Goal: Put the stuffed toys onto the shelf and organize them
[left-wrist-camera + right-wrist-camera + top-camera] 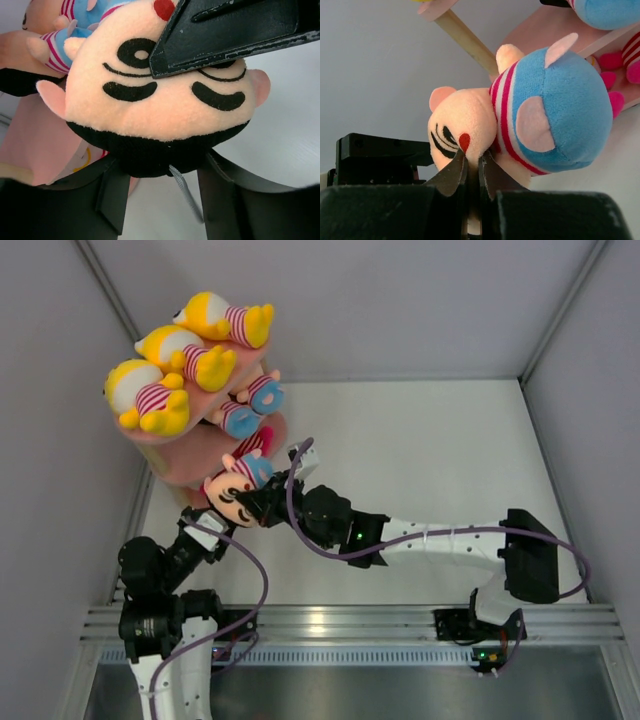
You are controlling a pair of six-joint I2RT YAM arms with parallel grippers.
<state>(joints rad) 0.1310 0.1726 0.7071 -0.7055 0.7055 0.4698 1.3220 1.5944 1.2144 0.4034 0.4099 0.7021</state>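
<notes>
The pink shelf (190, 468) stands at the far left, with three yellow stuffed toys (170, 350) lying on its top board. Two pink-faced toys with blue bottoms (242, 418) lie on the middle board. A third pink-faced toy (232, 492) (560, 110) is held at the front edge of the middle board. My right gripper (262, 502) (472, 161) is shut on a fold of its face beside the red mouth. My left gripper (215, 525) (161, 172) is open just below, its fingers on either side of the toy's black hair (160, 150). Magenta feet (620, 70) show on the bottom board.
Grey walls close in the white table (420, 460) at the left, back and right. The shelf's wooden post (465, 37) rises just behind the held toy. A grey ribbon loop (185, 192) dangles from the toy's hair between the left fingers.
</notes>
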